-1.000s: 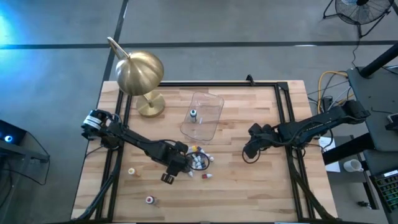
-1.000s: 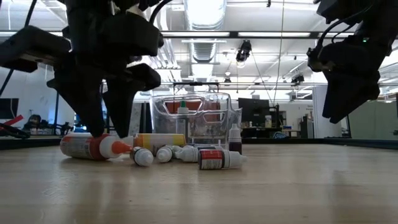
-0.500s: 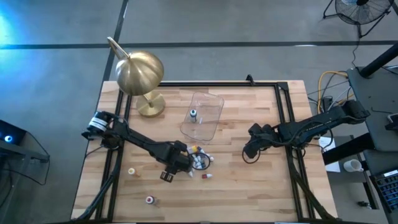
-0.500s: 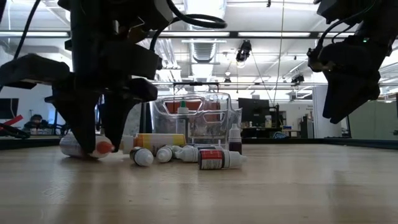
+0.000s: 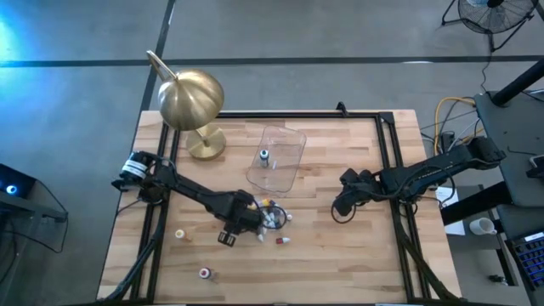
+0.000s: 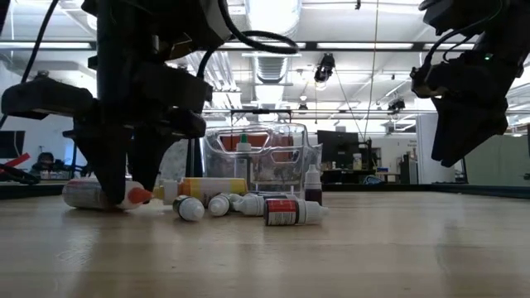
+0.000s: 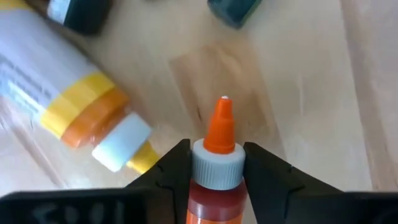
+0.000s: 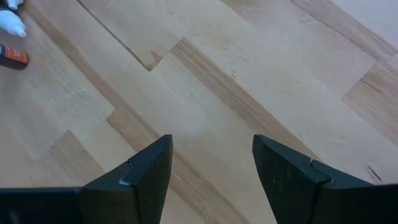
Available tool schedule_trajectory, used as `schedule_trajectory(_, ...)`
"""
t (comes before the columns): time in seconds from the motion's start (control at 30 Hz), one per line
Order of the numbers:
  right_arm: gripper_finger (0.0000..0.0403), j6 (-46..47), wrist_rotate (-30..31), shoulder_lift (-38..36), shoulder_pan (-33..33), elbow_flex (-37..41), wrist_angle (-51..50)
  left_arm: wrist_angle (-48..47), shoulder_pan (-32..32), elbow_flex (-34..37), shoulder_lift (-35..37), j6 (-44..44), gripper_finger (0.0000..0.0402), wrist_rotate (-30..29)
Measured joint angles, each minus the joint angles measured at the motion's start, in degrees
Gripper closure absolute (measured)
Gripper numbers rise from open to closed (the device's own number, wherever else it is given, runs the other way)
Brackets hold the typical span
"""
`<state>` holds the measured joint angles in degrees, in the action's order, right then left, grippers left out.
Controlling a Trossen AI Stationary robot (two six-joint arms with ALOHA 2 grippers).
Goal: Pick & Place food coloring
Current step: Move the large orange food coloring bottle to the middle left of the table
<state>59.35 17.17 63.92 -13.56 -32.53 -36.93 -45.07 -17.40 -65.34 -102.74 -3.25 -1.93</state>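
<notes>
**Inspector:** Firstly, the left side. The left gripper (image 5: 240, 223) is down at the table (image 5: 340, 255), in the middle of the scattered food coloring (image 5: 274, 218). Its two dark fingers (image 7: 171, 177) have closed in against an orange-tipped bottle (image 7: 214, 168) lying on its side. In the left wrist view both pads press the grey collar below the cone-shaped nozzle.

**Clerk:** Materials?

**Inspector:** The held bottle has a reddish translucent body, a ribbed grey collar and a smooth orange tip. Beside it lies a larger bottle (image 7: 68, 99) with yellow and orange label bands and a white cap. The table is pale jointed wood strips. At its far-left corner stands a brass-coloured dome lamp (image 5: 191, 102). Toward the middle, a clear plastic tub (image 5: 276, 157) holds one small bottle. Two stray bottles (image 5: 180, 233) lie near the left front, apart from the cluster.

**Clerk:** Changes since the earlier frames?

**Inspector:** A second ago those fingers stood wider, straddling the bottle. They have since narrowed onto it, and the bottle has shifted slightly leftward in the low view.

**Clerk:** And the right?

**Inspector:** The right gripper (image 5: 342, 204) hangs above bare wood, well apart from the bottles. Its fingers (image 8: 143, 171) are spread wide, holding nothing, unchanged.
</notes>
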Motion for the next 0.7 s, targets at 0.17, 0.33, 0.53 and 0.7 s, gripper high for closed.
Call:
schedule_trajectory(0.17,0.0188,0.0,0.4,0.0,0.0,0.0,0.0,-2.1,0.9,0.0,0.0,9.3,0.0313,0.4)
schedule_trajectory(0.33,0.0188,-1.2,1.1,0.0,0.0,0.0,0.0,-2.4,1.7,-0.7,2.4,24.2,0.0312,-2.2)
schedule_trajectory(0.53,0.0188,-2.4,1.3,0.0,0.0,0.0,0.0,-2.5,1.7,-1.8,10.0,44.3,0.0307,-21.1)
schedule_trajectory(0.7,0.0188,-2.8,2.8,0.0,0.0,0.1,0.0,-3.6,0.9,-0.4,16.8,63.5,0.0305,-41.3)
